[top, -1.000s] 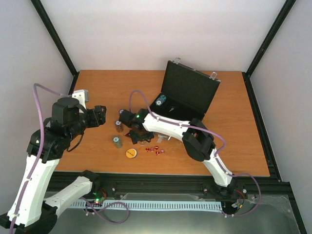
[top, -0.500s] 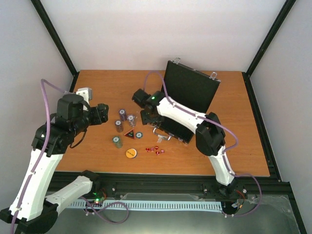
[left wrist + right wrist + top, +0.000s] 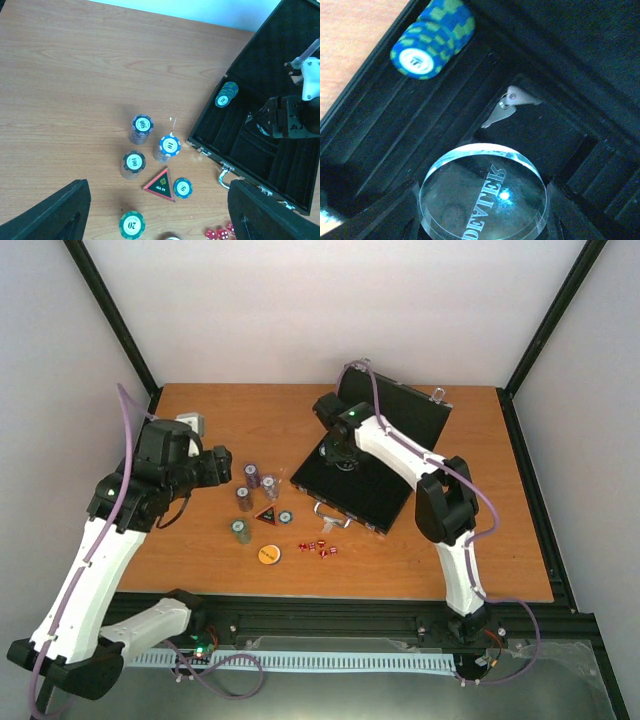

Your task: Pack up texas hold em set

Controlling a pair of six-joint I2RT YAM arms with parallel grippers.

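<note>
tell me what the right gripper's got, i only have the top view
observer: a clear dealer button, gripped above the case.
operator: anything packed yet
observer: one blue chip stack, lying on its side in a slot.
operator: and the left gripper
observer: open and empty.
</note>
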